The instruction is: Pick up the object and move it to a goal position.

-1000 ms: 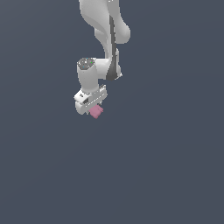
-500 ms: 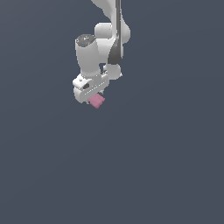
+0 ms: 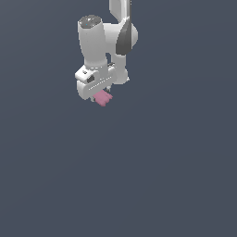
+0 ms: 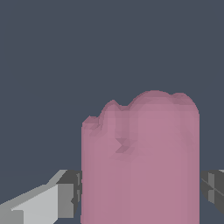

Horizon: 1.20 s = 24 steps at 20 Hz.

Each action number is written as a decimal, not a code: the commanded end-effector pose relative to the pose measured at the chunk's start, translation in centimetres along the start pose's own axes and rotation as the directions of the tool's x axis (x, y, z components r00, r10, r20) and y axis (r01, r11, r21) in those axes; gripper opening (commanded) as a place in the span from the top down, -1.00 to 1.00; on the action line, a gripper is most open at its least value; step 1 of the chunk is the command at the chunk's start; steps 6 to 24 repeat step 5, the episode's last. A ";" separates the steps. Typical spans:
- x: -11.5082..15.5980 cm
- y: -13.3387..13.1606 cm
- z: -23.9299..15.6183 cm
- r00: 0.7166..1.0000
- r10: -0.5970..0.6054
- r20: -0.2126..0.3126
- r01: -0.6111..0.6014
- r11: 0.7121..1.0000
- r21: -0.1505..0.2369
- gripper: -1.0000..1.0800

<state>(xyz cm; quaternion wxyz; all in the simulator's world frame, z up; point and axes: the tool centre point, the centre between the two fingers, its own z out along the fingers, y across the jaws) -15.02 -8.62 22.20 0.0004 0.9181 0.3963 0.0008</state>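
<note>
The object point(image 3: 103, 98) is a small pink blocky piece with a lobed edge. In the exterior view it pokes out from under the white gripper point(image 3: 99, 95), which is shut on it, high over the dark floor. The wrist view shows the pink object point(image 4: 140, 162) large and close. It sits between two fingers, one grey-white finger point(image 4: 52, 199) on one side and a sliver of the other finger point(image 4: 213, 186) on the opposite side. Both pads press against its sides.
The white arm point(image 3: 104, 37) rises out of the frame at the upper middle of the exterior view. A plain dark grey-blue surface point(image 3: 162, 176) fills everything else.
The arm has lifted the gripper and the pink object higher in the exterior view, and the wrist has turned a little. The grip on the object stays the same.
</note>
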 end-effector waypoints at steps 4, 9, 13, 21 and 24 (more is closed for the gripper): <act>0.1 -0.1 -1.1 1.000 0.001 0.001 -0.001 1.000 0.001 1.00; 0.1 -0.1 -1.1 1.000 0.001 0.001 -0.001 1.000 0.001 1.00; 0.1 -0.1 -1.1 1.000 0.001 0.001 -0.001 1.000 0.001 1.00; 0.1 -0.1 -1.1 1.000 0.001 0.001 -0.001 1.000 0.001 1.00; 0.1 -0.1 -1.1 1.000 0.001 0.001 -0.001 1.000 0.001 1.00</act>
